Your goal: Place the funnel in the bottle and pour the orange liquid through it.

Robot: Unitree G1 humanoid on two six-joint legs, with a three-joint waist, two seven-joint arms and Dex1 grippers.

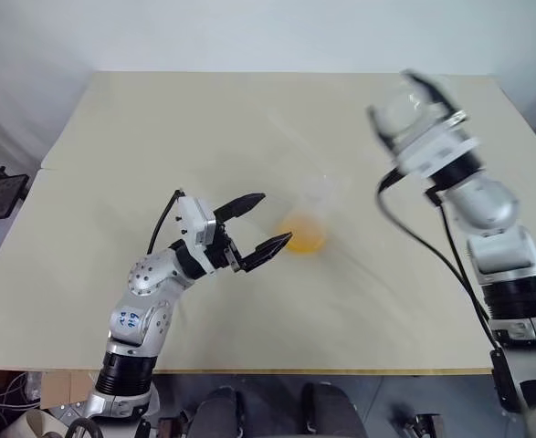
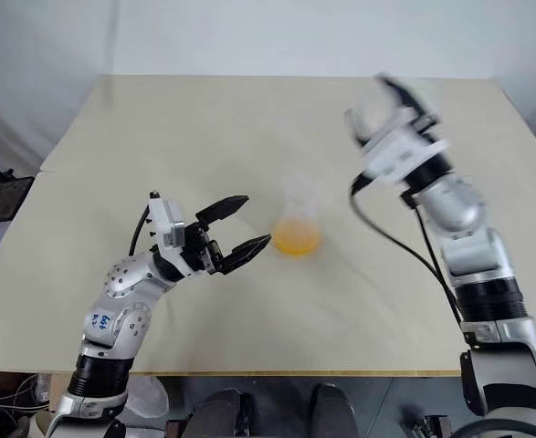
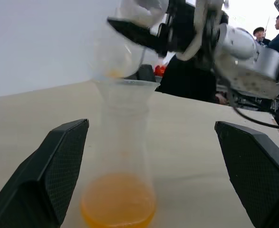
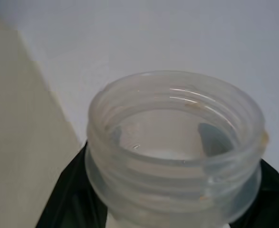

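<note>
Orange liquid point(image 2: 297, 242) low in bottle point(image 2: 299, 219)

bottle point(image 2: 298, 222): clear, upright, mid-table | orange liquid point(image 2: 297, 240): pooled inside | funnel point(image 3: 129, 84): seemingly on neck

Beige table point(image 1: 112, 301) with clear see-through bottle point(image 1: 309, 219) at centre, funnel-like wide rim on top, orange liquid point(image 1: 304, 241) pooled in base. Left gripper point(image 1: 266, 221) at bottle's 9 o'clock, black fingers spread wide. Right gripper point(image 1: 403, 108) at 1 o'clock, raised, clamping a clear see-through container point(image 1: 397, 111).
</note>
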